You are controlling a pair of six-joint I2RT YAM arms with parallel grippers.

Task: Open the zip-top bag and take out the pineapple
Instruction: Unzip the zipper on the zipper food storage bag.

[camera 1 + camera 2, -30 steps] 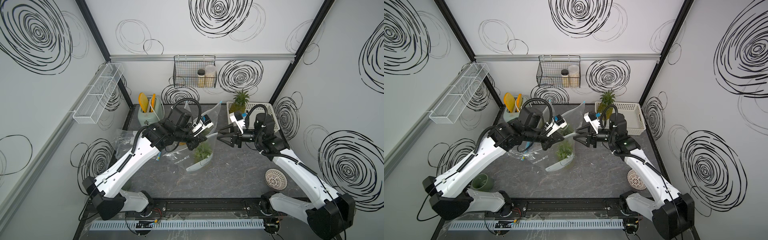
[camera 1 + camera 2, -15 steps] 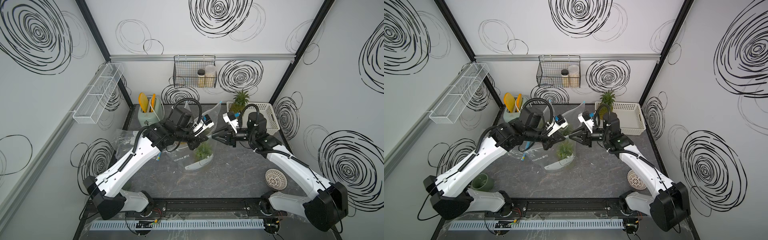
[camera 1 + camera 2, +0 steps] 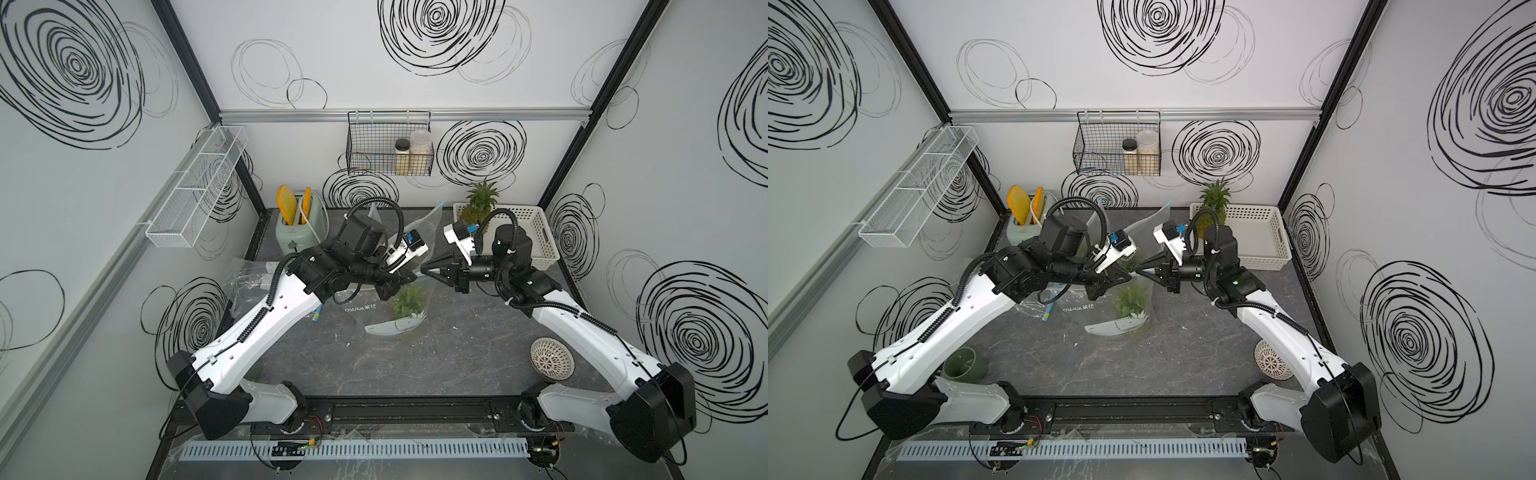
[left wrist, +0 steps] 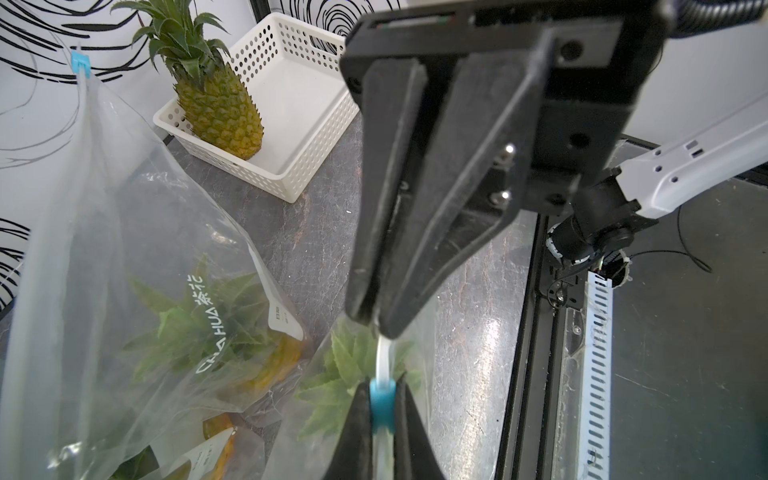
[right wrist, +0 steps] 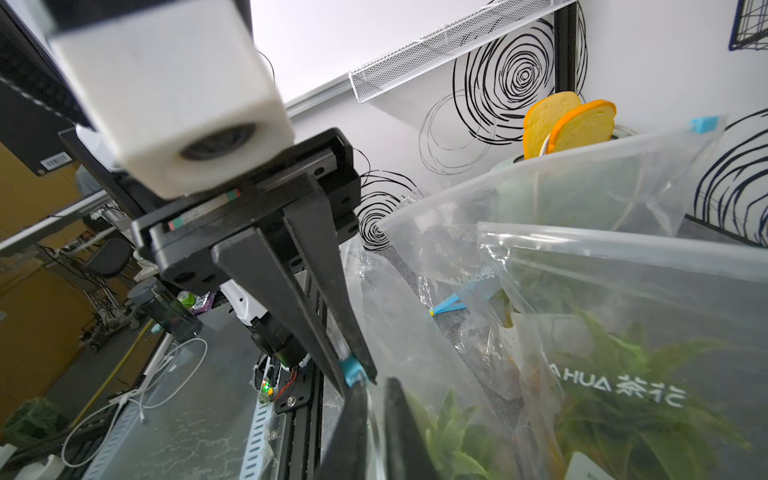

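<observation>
R gripper (image 4: 376,322) has closed in & nipped the zip-top bag (image 4: 320,399) rim just by the slider (image 5: 352,370) our L gripper (image 4: 382,390) pinches, so we're ready to unzip.

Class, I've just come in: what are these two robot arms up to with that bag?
The two arms meet at the top edge of a clear zip-top bag. The left gripper is shut on its blue slider, and the right gripper pinches the zip strip beside it. The pineapple is inside the bag, its green leaves showing through.
</observation>
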